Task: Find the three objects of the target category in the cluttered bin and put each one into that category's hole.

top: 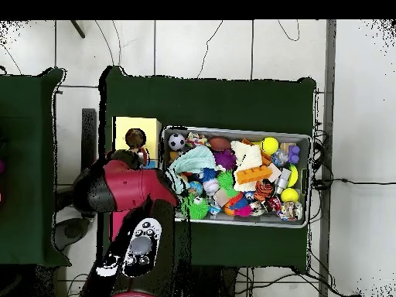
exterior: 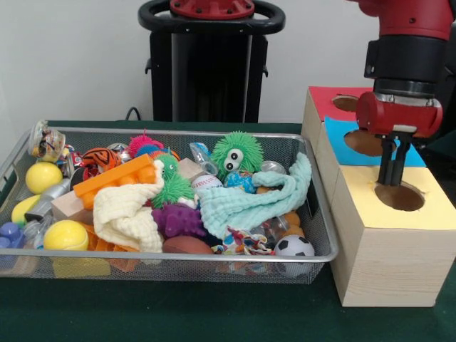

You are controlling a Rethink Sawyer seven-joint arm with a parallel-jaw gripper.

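1. I had the end effector (exterior: 392, 178) hanging just above the yellow hole (exterior: 399, 197), fingers close together and pointing down; nothing showed between them, but I could not tell whether they were clenched or released.
2. I judged this the drop-off step, at or just past release over yellow; I could not say whether anything had gone in.
3. The box (exterior: 388, 263) stood touching the bin (exterior: 322, 253) at its 3 o'clock in the front view. I counted three holes: yellow nearest, blue (exterior: 365, 143) behind it, red (exterior: 345, 103) farthest.
4. Which category was the target I could not tell. If balls, the candidates lay in the bin: I counted three yellow balls (exterior: 65, 234) at 9 o'clock, one soccer ball (exterior: 294, 246) at 4 o'clock, one baseball (exterior: 206, 184) near the centre, one brown football (exterior: 187, 246) at 6 o'clock.
5. Also in the bin: two cloths, cream (exterior: 128, 214) and mint (exterior: 249, 199); one orange brick (exterior: 114, 174); two green furry toys (exterior: 236, 154); one purple spiky toy (exterior: 178, 219).
6. Next, I reckoned, I needed to lift clear of the box, swing over the bin, and pick an uncovered target; the cloths could be hiding more.
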